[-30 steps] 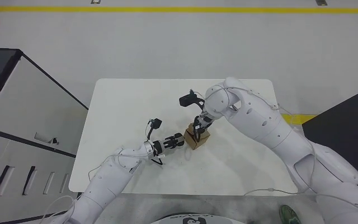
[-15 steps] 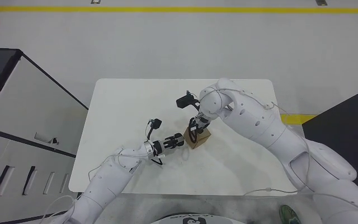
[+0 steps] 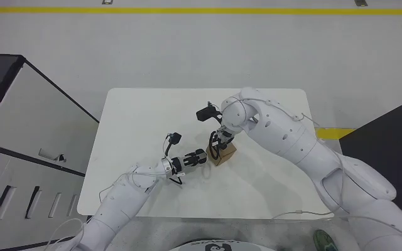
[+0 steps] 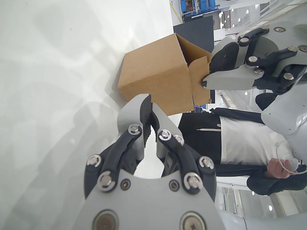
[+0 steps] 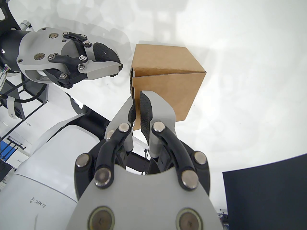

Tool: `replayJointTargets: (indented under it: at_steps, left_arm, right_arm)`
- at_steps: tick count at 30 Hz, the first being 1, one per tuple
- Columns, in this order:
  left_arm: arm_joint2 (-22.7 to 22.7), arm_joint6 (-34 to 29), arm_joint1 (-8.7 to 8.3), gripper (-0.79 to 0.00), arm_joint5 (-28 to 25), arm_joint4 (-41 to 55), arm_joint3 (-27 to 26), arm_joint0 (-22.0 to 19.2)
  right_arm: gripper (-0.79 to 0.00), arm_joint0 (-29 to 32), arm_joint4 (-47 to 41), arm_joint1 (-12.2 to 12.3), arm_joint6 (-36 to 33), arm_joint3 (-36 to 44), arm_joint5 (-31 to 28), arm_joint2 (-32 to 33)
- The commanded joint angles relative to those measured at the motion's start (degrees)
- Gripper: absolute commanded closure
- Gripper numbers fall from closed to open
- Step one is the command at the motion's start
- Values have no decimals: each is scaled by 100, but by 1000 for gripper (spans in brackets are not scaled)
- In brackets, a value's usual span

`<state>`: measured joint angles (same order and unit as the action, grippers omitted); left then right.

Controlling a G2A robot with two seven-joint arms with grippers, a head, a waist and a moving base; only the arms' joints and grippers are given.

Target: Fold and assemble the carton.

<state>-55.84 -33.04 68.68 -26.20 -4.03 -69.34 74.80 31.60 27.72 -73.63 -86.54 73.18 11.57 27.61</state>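
A small brown carton (image 3: 225,155) stands near the middle of the white table (image 3: 144,119), its top flaps partly up. My right gripper (image 5: 138,96) comes down from above and is shut on the edge of one flap at the carton's (image 5: 165,72) left corner. In the left wrist view, the right gripper (image 4: 208,77) pinches that flap beside the carton's (image 4: 156,72) open top. My left gripper (image 4: 150,107) is shut and holds nothing. It lies low over the table just left of the carton, its tip (image 5: 118,69) a short gap from the corner. In the top view the left gripper (image 3: 202,156) points at the carton's left side.
The table surface spreads out bare on all sides of the carton. A grey cabinet (image 3: 31,119) stands off the table's left edge and a black panel (image 3: 377,135) off its right edge.
The right arm has shifted only very slightly left, and the carton has stayed in place. The left arm has barely moved.
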Motion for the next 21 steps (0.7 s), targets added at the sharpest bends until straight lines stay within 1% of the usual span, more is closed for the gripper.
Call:
replayJointTargets:
  at_steps: [1, 6, 8, 10, 13, 15, 21]
  left_arm:
    - [-1, 5, 2, 0, 6, 9, 9, -4]
    - [2, -5, 5, 0, -4, 27, 26, -13]
    - [0, -8, 5, 0, -14, 30, 39, -17]
    - [0, -11, 5, 0, -22, 32, 47, -19]
    - [0, -7, 6, 0, -26, 32, 53, -21]
    - [0, -19, 7, 0, -19, 39, 59, -26]
    - [21, -41, 16, 0, -12, 47, 75, -61]
  right_arm:
    - [-40, -13, -3, -26, 1, -40, -10, -18]
    - [-65, -44, -8, -103, -3, -152, -42, -86]
    - [-55, -57, -8, -134, 2, -209, -50, -110]
    - [-28, -73, -8, -163, 15, -263, -52, -123]
    - [-25, -98, 29, -197, 26, -320, -29, -138]
    - [0, -113, 48, -210, 29, -334, -13, -128]
    - [0, -119, 141, -214, 16, -264, 22, -70]
